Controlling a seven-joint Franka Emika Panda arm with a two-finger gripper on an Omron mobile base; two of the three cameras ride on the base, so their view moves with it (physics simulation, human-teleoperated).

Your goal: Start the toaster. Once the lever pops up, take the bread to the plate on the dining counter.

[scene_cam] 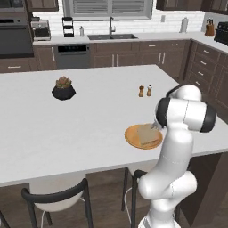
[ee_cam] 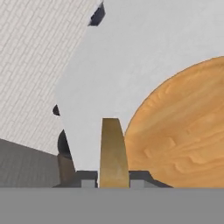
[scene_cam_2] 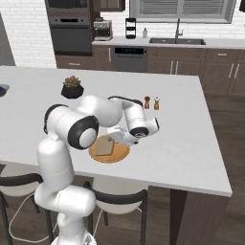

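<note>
Jaws narrowly parted, pinching thin tan bread (ee_cam: 113,151) edge-on beside round wood-grained plate (ee_cam: 183,131) on smooth white counter (ee_cam: 131,57).

The plate (scene_cam: 133,138) sits near the front edge of the dining counter (scene_cam: 89,120), the bread (scene_cam: 149,135) held just over it. From the plate, the shakers (scene_cam: 145,91) stand at twelve o'clock, the potted plant (scene_cam: 63,88) at ten.

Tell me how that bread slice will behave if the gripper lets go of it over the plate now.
The bread looks thin and rigid, seen edge-on between the gripper tips, so it would probably drop flat rather than flop. It seems light. The plate has only a slightly raised rim, so a slice released off-centre might slide toward the dining counter.
</note>
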